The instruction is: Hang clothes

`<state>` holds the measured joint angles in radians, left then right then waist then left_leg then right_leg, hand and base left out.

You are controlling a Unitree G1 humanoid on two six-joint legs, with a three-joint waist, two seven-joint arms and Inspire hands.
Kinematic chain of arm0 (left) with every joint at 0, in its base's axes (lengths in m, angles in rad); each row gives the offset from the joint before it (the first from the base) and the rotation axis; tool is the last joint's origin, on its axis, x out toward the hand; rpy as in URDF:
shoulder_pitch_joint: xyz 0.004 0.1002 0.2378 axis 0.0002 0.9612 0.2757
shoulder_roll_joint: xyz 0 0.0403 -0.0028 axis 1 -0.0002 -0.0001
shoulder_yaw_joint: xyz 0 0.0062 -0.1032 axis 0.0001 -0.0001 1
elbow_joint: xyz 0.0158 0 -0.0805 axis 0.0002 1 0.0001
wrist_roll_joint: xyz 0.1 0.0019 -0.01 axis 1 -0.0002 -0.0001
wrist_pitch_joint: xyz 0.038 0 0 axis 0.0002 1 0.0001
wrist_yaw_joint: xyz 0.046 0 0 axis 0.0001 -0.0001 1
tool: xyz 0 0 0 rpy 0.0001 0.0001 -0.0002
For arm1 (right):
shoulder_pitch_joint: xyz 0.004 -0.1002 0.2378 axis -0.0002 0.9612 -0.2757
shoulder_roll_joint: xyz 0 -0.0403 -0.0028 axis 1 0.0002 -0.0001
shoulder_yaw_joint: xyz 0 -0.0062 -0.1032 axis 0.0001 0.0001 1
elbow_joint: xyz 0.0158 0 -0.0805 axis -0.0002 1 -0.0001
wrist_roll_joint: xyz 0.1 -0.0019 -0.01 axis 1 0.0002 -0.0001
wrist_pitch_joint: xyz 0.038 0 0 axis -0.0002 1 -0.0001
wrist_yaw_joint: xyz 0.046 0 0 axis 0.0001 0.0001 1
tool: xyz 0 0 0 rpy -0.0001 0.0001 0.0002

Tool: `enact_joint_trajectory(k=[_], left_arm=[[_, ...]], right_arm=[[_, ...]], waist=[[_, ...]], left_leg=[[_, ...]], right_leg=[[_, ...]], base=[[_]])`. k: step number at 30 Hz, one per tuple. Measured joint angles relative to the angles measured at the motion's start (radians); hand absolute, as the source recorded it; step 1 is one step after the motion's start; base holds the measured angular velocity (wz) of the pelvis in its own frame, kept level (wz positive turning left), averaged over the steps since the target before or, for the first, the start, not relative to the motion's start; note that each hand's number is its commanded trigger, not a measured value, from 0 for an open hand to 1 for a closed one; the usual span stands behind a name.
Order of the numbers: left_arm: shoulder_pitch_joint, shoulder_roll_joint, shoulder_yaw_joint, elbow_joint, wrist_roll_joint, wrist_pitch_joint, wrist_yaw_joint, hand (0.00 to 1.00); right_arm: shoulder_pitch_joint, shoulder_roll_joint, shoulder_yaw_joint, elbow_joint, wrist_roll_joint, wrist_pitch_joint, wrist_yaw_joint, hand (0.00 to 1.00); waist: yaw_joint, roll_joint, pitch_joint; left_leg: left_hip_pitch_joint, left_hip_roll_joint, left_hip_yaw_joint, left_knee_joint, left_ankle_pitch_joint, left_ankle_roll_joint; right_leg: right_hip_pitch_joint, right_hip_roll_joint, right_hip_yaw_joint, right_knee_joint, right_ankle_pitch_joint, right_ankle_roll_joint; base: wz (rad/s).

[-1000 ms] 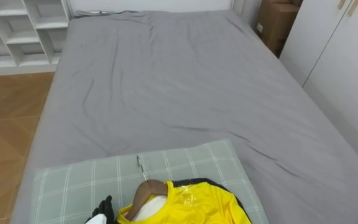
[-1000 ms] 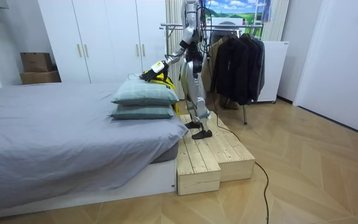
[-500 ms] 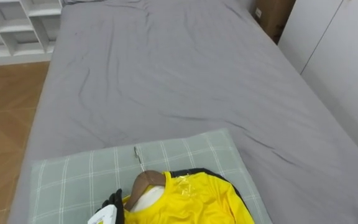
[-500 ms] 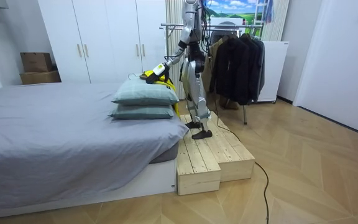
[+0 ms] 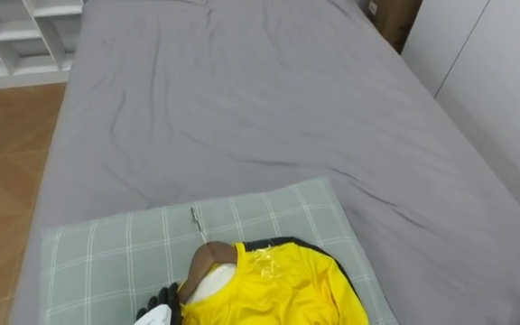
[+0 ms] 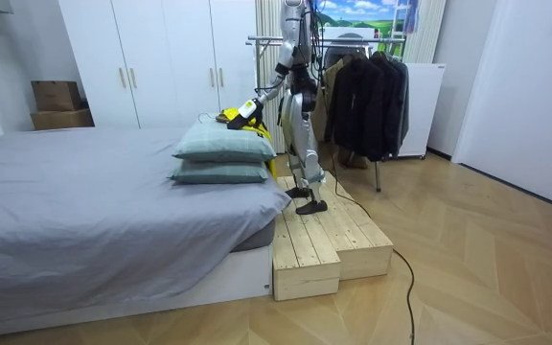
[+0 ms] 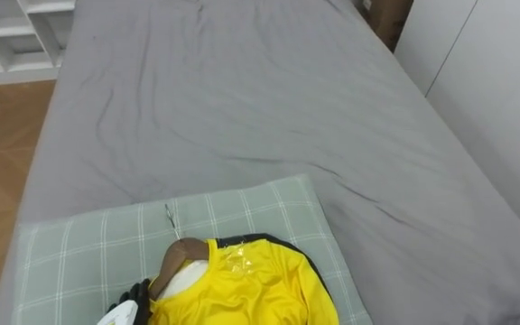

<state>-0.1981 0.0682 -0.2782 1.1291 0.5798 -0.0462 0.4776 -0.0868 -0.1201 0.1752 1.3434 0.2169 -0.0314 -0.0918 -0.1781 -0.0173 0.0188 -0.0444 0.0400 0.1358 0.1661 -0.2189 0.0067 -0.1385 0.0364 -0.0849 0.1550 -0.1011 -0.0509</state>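
While the robot stands on a low pale wooden platform (image 6: pixel 329 240) at the foot of the bed, its left hand (image 5: pixel 156 309) sits at the near edge of its own view. Its dark fingers lie against the end of a brown wooden hanger (image 5: pixel 204 263) with a thin metal hook (image 5: pixel 195 222); I judge them still open, not closed on the hanger, though cloth covers part of the hand. A bright yellow shirt (image 5: pixel 273 289) with a dark collar edge hangs on that hanger and rests over a pale green checked pillow (image 5: pixel 97 262), which tops a second, darker pillow (image 6: pixel 220 173). Over the last second the head camera has dipped, sliding the whole view, and from the side the arm looks drawn slightly back toward the body; the shirt has hardly shifted on the pillow. That suggests the pick-up is only beginning, with the turn to the metal clothes rack (image 6: pixel 262 40) of dark garments (image 6: pixel 362 96) behind the robot yet to come. Beyond the pillow stretches a wrinkled grey bedsheet (image 5: pixel 242 108), with brown wooden floor (image 5: pixel 7 181) on the robot's left, then white open shelves (image 5: pixel 16 36), a brown cardboard box (image 5: pixel 388 13) and white wardrobe doors (image 5: pixel 504 90) farthest off. No writing is legible: a pale glossy patch at the shirt's neck is too small to read.
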Motion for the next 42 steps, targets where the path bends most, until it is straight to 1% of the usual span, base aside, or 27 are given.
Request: enact_joint_trajectory(k=[1, 6, 13, 16, 21, 22, 24, 25, 26, 27, 28, 33, 39, 42], left_arm=[[-0.002, -0.001, 0.000, 0.001, -0.001, 0.000, 0.000, 0.00], [-0.009, -0.005, -0.001, 0.003, -0.001, -0.013, 0.000, 0.00], [-0.019, -0.010, -0.001, 0.013, -0.019, -0.019, 0.002, 0.00], [-0.032, -0.011, -0.001, 0.015, -0.027, -0.019, 0.006, 0.00], [-0.072, -0.012, -0.021, 0.038, -0.089, -0.019, 0.026, 0.00], [-0.077, -0.011, -0.021, 0.041, -0.099, -0.019, 0.029, 0.00], [-0.107, -0.012, -0.019, 0.072, -0.120, -0.018, 0.038, 0.00], [-0.118, -0.012, -0.018, 0.083, -0.120, -0.017, 0.039, 0.00], [-0.141, -0.012, -0.018, 0.094, -0.127, -0.014, 0.039, 0.00], [-0.162, -0.012, -0.018, 0.101, -0.139, -0.011, 0.041, 0.00], [-0.177, -0.011, -0.019, 0.107, -0.147, -0.008, 0.043, 0.00], [-0.209, -0.010, -0.010, 0.109, -0.193, -0.007, 0.047, 0.00], [-0.230, -0.011, 0.023, 0.109, -0.200, -0.007, 0.066, 0.00], [-0.238, -0.012, 0.023, 0.108, -0.284, -0.014, 0.078, 0.00]], right_arm=[[-0.001, 0.002, 0.001, 0.000, 0.000, 0.000, 0.000, 0.00], [-0.011, 0.003, 0.002, -0.001, 0.000, 0.000, 0.002, 0.00], [-0.021, 0.004, 0.014, -0.003, -0.004, -0.002, 0.004, 0.00], [-0.031, 0.004, 0.032, -0.003, -0.004, -0.003, 0.004, 0.00], [-0.058, 0.005, 0.047, -0.003, 0.004, -0.001, 0.005, 0.00], [-0.062, 0.005, 0.050, -0.003, 0.007, 0.000, 0.005, 0.00], [-0.069, 0.011, 0.070, -0.003, 0.009, 0.002, 0.007, 0.00], [-0.072, 0.013, 0.077, -0.003, 0.009, 0.002, 0.008, 0.00], [-0.081, 0.015, 0.080, -0.003, 0.011, 0.003, 0.010, 0.00], [-0.090, 0.015, 0.080, -0.001, 0.013, 0.005, 0.010, 0.00], [-0.100, 0.015, 0.080, -0.001, 0.011, 0.008, 0.010, 0.00], [-0.111, 0.016, 0.079, 0.004, 0.004, 0.010, 0.002, 0.00], [-0.122, 0.017, 0.078, -0.003, -0.002, 0.012, -0.001, 0.00], [-0.128, 0.018, 0.080, -0.003, 0.009, 0.019, -0.007, 0.00]], waist=[[0.004, -0.003, 0.0000], [0.021, -0.006, -0.0008], [0.020, -0.007, -0.0004], [0.020, -0.012, -0.0003], [0.020, -0.017, 0.0014], [0.020, -0.018, 0.0020], [0.019, -0.027, 0.0081], [0.019, -0.031, 0.0093], [0.019, -0.037, 0.0142], [0.019, -0.040, 0.0152], [0.015, -0.040, 0.0155], [0.007, -0.044, 0.0177], [-0.007, -0.048, 0.0202], [-0.006, -0.050, 0.0202]], left_leg=[[-0.001, 0.000, 0.000, 0.000, 0.000, 0.000], [-0.014, 0.000, -0.001, 0.000, 0.000, 0.000], [-0.026, 0.001, 0.000, 0.001, 0.000, 0.000], [-0.037, 0.001, 0.002, 0.001, 0.000, 0.000], [-0.070, -0.001, 0.011, 0.004, 0.010, 0.007], [-0.074, -0.001, 0.011, 0.004, 0.011, 0.007], [-0.078, -0.001, 0.014, 0.005, 0.015, 0.007], [-0.084, -0.001, 0.014, 0.008, 0.016, 0.007], [-0.100, -0.002, 0.014, 0.017, 0.018, 0.007], [-0.123, -0.004, 0.014, 0.026, 0.021, 0.008], [-0.139, -0.012, 0.014, 0.027, 0.028, 0.010], [-0.176, -0.016, 0.013, 0.034, 0.042, 0.015], [-0.211, -0.018, 0.023, 0.037, 0.055, 0.024], [-0.214, -0.020, 0.029, 0.037, 0.058, 0.027]], right_leg=[[-0.001, 0.000, 0.001, 0.000, 0.000, 0.000], [-0.013, 0.000, 0.000, -0.001, 0.000, -0.001], [-0.030, 0.001, -0.005, 0.015, 0.001, -0.001], [-0.046, 0.000, -0.003, 0.023, 0.001, -0.001], [-0.087, -0.002, 0.002, 0.039, 0.008, 0.000], [-0.092, -0.002, 0.002, 0.040, 0.009, -0.001], [-0.097, -0.008, 0.003, 0.042, 0.013, -0.003], [-0.101, -0.009, 0.003, 0.043, 0.013, -0.003], [-0.116, -0.012, 0.002, 0.048, 0.013, -0.003], [-0.134, -0.016, 0.003, 0.047, 0.013, -0.003], [-0.150, -0.019, 0.002, 0.049, 0.016, -0.003], [-0.184, -0.027, -0.002, 0.053, 0.030, -0.002], [-0.221, -0.036, 0.004, 0.053, 0.048, 0.002], [-0.230, -0.036, 0.015, 0.054, 0.053, 0.004]], base=[[0.00], [0.00], [0.00], [-0.01], [0.00], [-0.03], [-0.02], [0.00], [0.00], [0.00], [0.00], [0.05], [-0.02], [-0.09]])
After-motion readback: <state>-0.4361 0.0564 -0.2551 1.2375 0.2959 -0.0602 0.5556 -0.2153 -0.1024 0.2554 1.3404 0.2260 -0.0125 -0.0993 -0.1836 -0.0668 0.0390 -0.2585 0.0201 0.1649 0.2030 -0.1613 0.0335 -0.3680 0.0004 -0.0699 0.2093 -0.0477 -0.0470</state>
